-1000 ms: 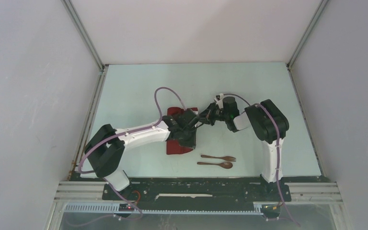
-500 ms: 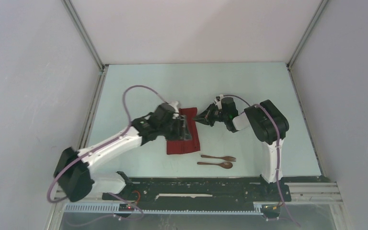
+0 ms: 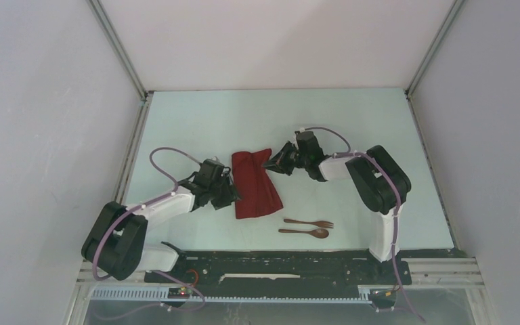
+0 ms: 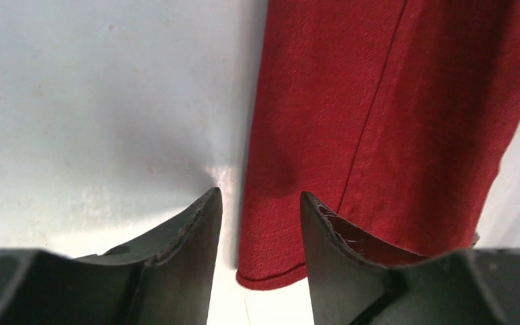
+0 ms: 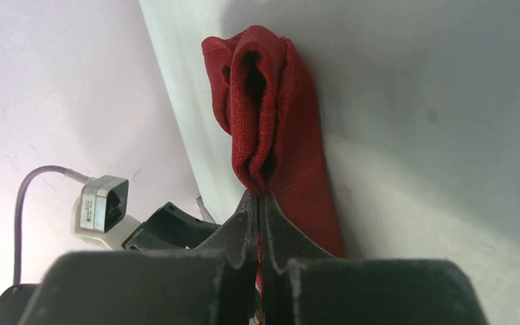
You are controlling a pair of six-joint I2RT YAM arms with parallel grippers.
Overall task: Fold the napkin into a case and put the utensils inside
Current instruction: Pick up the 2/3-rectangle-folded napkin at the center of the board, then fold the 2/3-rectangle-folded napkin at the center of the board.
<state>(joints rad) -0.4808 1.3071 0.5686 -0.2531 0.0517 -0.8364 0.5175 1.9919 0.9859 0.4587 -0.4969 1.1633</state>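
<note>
Napkin is laid mid-way across the table as a folded strip, long axis far-to-near; fork and spoon are set crosswise by its near end. From the left wrist, the left gripper is seen spread and empty at the cloth's edge. From the right wrist, the right gripper is seen clenched on a bunched corner.

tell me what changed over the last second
The left gripper opened, let go of the napkin and drew back to the left. It now sits empty beside the cloth's left edge. The right gripper edged slightly left, still shut on the napkin's far right corner. The fork and spoon have not moved.
</note>
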